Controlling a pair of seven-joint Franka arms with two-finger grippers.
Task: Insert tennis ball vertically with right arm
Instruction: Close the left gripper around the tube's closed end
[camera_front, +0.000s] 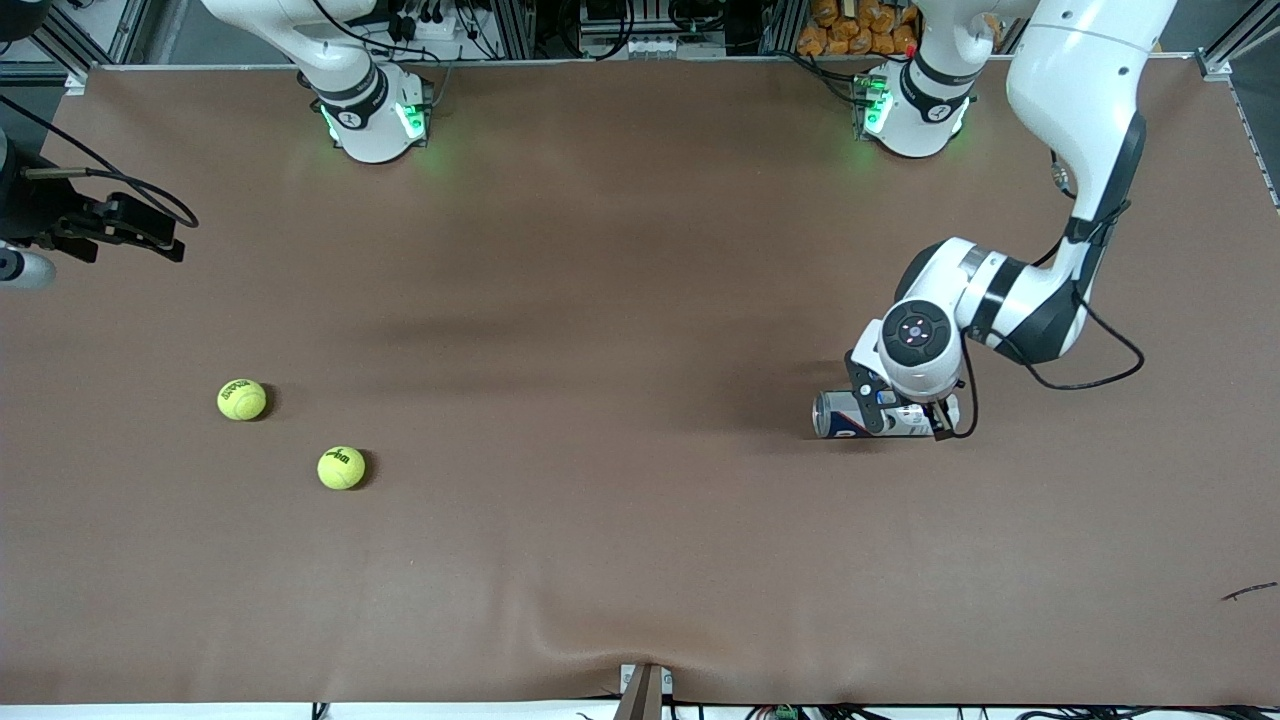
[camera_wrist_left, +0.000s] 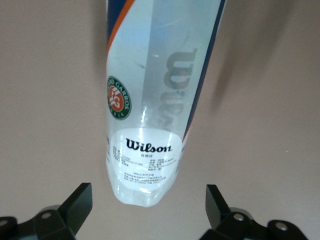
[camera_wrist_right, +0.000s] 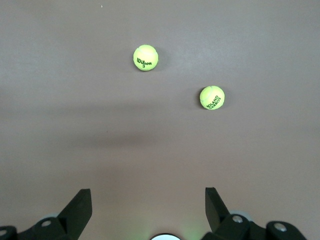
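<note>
Two yellow-green tennis balls lie on the brown table toward the right arm's end: one (camera_front: 242, 399) (camera_wrist_right: 212, 97) and another (camera_front: 341, 467) (camera_wrist_right: 145, 57) nearer the front camera. My right gripper (camera_front: 165, 232) (camera_wrist_right: 148, 200) hangs open and empty at that end of the table, well away from both balls. A clear Wilson ball can (camera_front: 838, 415) (camera_wrist_left: 150, 100) lies on its side toward the left arm's end. My left gripper (camera_front: 905, 415) (camera_wrist_left: 148, 200) is low over the can's closed end, open, with its fingers on either side and apart from it.
Both arm bases (camera_front: 375, 115) (camera_front: 915, 110) stand along the table's back edge. A metal bracket (camera_front: 645, 690) sits at the middle of the front edge. A small dark mark (camera_front: 1250, 592) lies near the corner at the left arm's end.
</note>
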